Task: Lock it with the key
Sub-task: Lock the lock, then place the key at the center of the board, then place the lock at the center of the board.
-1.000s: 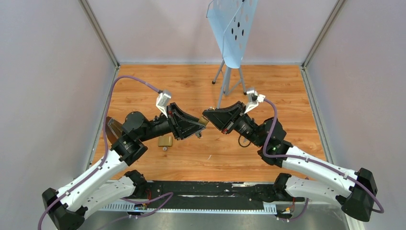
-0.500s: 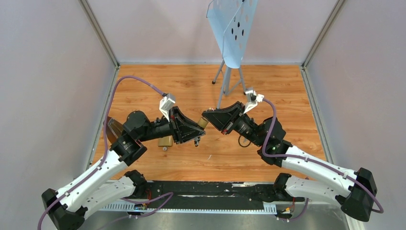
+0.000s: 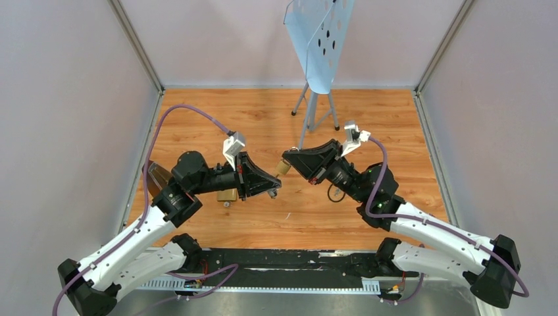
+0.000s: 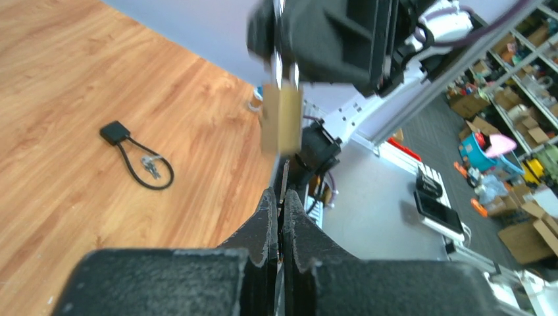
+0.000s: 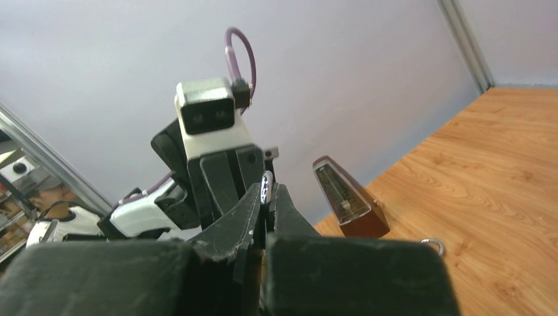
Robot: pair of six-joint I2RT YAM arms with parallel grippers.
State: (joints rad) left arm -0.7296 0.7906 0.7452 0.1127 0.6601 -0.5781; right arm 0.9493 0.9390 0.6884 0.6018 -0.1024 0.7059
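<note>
The walled wooden bench lies open across the upper frame. At centre, the right end effector clamps the brass padlock. Just below it, the left end effector is pinched shut on the key, seen edge-on.

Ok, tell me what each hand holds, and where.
Right hand: brass padlock, by its top. Left hand: shut on a thin sliver, probably the key.

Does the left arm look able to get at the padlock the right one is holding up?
Probably yes: the padlock hangs from the right gripper just beyond the left gripper, jaws shut, only open air between. A thin strip, apparently the key, pokes out toward it.
</note>
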